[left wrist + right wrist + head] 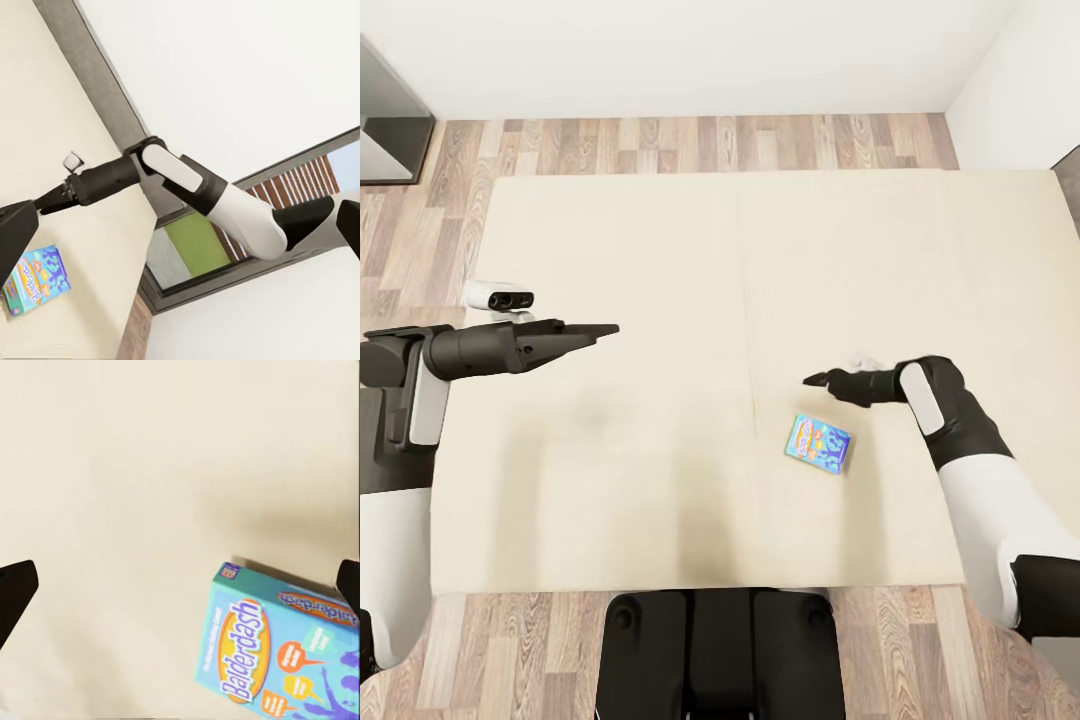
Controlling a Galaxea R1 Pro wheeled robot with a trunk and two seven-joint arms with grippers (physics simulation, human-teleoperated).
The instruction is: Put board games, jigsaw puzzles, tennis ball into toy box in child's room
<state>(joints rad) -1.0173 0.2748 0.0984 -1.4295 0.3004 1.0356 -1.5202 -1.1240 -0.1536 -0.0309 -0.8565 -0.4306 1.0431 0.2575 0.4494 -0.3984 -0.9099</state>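
A small blue board game (819,443) with a Balderdash lid lies flat on the cream bed (660,260), right of the middle seam and near the front edge. My right gripper (815,380) hovers just behind the game, open, with nothing between its fingers. In the right wrist view the board game (277,652) lies close below the open right gripper (182,589). My left gripper (605,330) reaches out over the left half of the bed, open and empty. In the left wrist view the board game (34,279) lies low at the left edge.
Wood-plank floor (660,145) runs around the bed. A dark shelf unit (390,110) stands at the far left, with white walls (710,50) behind and to the right. My own dark base (720,650) sits against the bed's front edge.
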